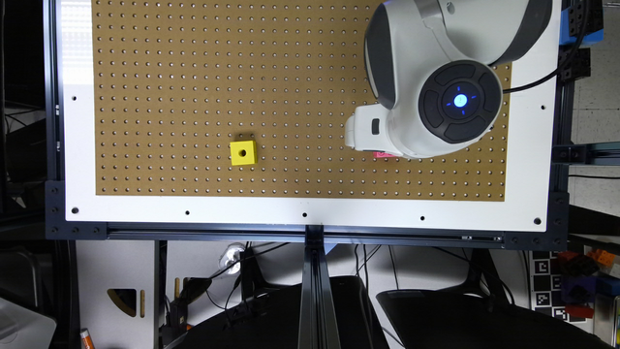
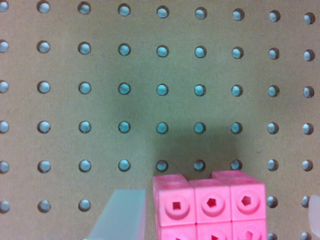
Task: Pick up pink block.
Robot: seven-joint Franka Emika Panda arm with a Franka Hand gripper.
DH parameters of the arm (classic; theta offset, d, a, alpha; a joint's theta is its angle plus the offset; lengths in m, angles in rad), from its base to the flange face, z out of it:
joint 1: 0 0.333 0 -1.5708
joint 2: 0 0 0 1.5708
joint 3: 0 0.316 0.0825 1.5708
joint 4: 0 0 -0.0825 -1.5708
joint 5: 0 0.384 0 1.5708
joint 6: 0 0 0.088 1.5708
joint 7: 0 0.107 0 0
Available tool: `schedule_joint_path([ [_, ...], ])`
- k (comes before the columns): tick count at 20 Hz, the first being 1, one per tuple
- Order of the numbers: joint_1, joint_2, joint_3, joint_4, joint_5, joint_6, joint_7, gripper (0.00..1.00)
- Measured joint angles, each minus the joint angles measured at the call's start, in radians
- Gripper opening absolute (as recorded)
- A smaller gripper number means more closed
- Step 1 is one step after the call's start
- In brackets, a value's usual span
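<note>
The pink block [image 2: 210,210] is a bright pink studded brick lying on the brown pegboard [image 2: 100,125]. In the wrist view it sits between the two translucent fingers of my gripper [image 2: 220,202], which is open. One finger [image 2: 125,217] is close beside the block with a thin gap. The other finger [image 2: 315,210] stands farther off at the frame's edge. In the exterior view a thin sliver of the pink block [image 1: 385,154] peeks out from under the white gripper [image 1: 370,133], toward the exterior view's right.
A yellow cube [image 1: 242,152] with a centre hole sits on the pegboard [image 1: 193,72] well to the exterior view's left of the gripper. A white border [image 1: 310,211] frames the board. The arm's large wrist body [image 1: 436,87] hangs over the right part.
</note>
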Motion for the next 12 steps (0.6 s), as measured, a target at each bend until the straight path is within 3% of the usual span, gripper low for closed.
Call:
schedule_joint_path([
  [5, 0.0, 0.062, -0.006, 0.002, -0.0133, 0.056, 0.0, 1.0],
  [12, 0.001, 0.065, -0.006, 0.022, -0.0144, 0.059, 0.0, 1.0],
])
